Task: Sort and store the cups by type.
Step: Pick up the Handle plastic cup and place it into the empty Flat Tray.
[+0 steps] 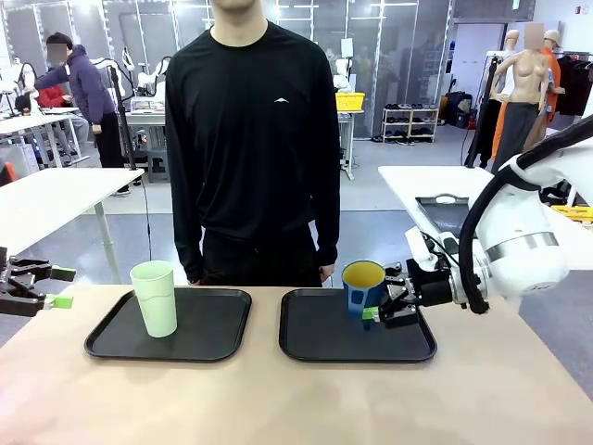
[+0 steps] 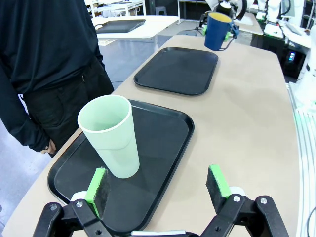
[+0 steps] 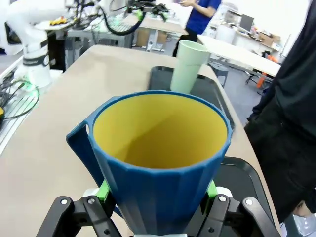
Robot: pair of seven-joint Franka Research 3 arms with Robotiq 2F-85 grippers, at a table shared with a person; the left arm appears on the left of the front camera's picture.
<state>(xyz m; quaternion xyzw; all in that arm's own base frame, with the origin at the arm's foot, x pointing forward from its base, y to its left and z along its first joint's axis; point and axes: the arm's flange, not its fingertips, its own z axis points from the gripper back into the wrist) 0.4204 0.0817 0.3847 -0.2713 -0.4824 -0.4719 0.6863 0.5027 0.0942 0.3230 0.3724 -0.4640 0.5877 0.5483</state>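
A tall mint-green tumbler (image 1: 155, 297) stands upright on the left black tray (image 1: 222, 334). My left gripper (image 1: 61, 287) hovers open at the table's left edge, apart from it. From the left wrist view the tumbler (image 2: 111, 136) stands just beyond my open left gripper (image 2: 157, 183). My right gripper (image 1: 382, 311) is shut on the dark blue mug with yellow inside (image 1: 363, 286), upright over the right tray's (image 1: 315, 338) back right part. Whether the mug touches the tray I cannot tell. In the right wrist view the mug (image 3: 158, 163) sits between the pads of my right gripper (image 3: 158, 193).
A person in black (image 1: 252, 139) stands at the far edge, arms hanging down behind the trays. Bare tabletop (image 1: 296, 408) lies in front of both trays. In the left wrist view the right tray (image 2: 177, 69) lies farther along the table, the mug (image 2: 217, 30) at its far corner.
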